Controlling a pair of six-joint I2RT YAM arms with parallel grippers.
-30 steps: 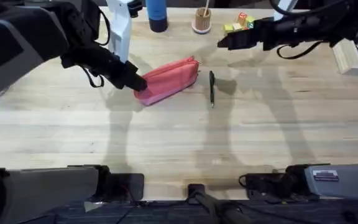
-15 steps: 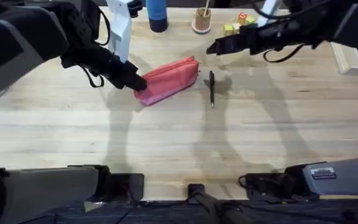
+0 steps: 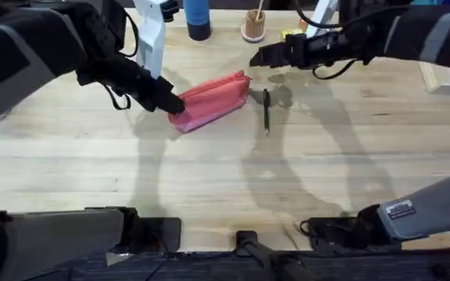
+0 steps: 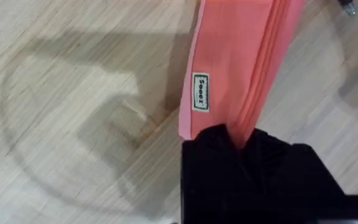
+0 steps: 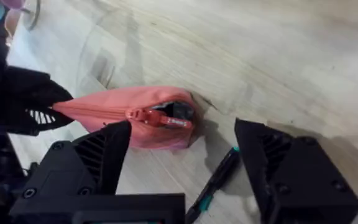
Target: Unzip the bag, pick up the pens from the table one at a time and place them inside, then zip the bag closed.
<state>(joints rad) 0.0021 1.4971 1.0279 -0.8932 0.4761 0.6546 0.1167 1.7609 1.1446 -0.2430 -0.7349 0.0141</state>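
Clamped on the near-left end of the bag (image 3: 212,101), the left gripper (image 3: 173,103) is seen low over the table (image 3: 225,179); in its wrist view the black fingers (image 4: 229,149) are pressed together around the pink-red fabric, just below a small sewn label (image 4: 200,100). The right gripper (image 3: 258,58) is held above the table beyond the bag's far-right end, its jaws standing well apart, with the zip pull (image 5: 153,117) and the bag's end framed between them in the right wrist view.

The bag lies slanted, its near end to the left and its far end to the right, left of centre on the far half of the table. The zip is seen closed along most of its length, with a small dark opening at the far-right end. The pen (image 3: 266,111) lies on the wood just right of the bag, close but apart from it, and runs near to far.

Along the far edge stand a blue bottle (image 3: 197,19), a small cup (image 3: 253,26) holding a stick, and some coloured blocks (image 3: 293,33) partly hidden by the right arm. At the right edge a white box (image 3: 444,74) is placed. The whole near half of the table is left as bare wood, crossed by shadows of the arms.
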